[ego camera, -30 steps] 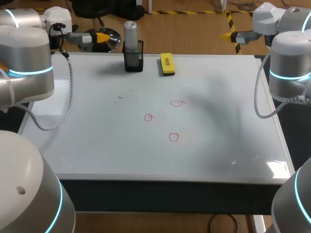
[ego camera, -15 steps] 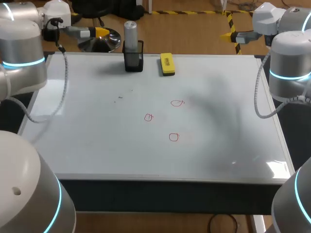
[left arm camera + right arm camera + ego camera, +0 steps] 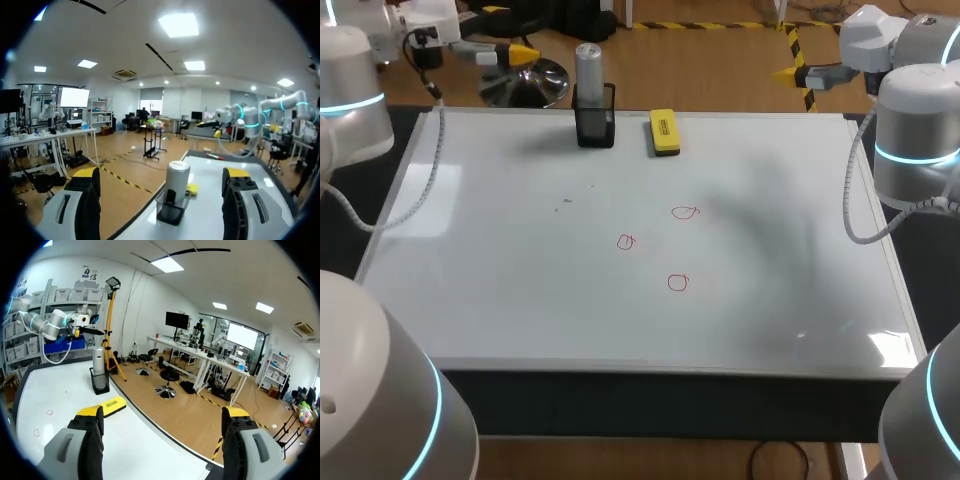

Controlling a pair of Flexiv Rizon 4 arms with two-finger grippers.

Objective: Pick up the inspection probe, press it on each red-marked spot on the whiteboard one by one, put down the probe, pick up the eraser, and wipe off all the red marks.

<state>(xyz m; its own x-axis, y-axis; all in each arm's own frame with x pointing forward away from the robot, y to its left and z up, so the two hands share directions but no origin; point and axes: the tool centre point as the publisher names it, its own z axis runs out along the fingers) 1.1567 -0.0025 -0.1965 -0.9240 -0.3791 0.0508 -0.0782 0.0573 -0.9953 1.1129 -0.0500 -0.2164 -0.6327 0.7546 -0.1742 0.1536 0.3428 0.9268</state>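
Observation:
The inspection probe (image 3: 588, 66), a grey cylinder, stands upright in a black holder (image 3: 595, 126) at the whiteboard's far edge. The yellow eraser (image 3: 664, 132) lies just right of it. Three small red circles (image 3: 686, 212) (image 3: 626, 241) (image 3: 678, 283) mark the board's middle. My left gripper (image 3: 510, 50) hovers open beyond the far left corner, pointing toward the probe (image 3: 176, 181), which sits ahead between its fingers, at a distance. My right gripper (image 3: 792, 73) hangs open beyond the far right corner, empty; its view shows the probe (image 3: 98, 360), the eraser (image 3: 107, 406) and red marks (image 3: 50, 412).
The whiteboard (image 3: 520, 280) covers nearly the whole table and is bare apart from the probe in its holder, the eraser, the red circles and faint smudges (image 3: 567, 201). Both arms' elbows stand over the board's left (image 3: 345, 90) and right (image 3: 915, 130) edges.
My left arm has swung back and to the left, its gripper rising away from the table's far edge. The right arm, probe and eraser have not moved.

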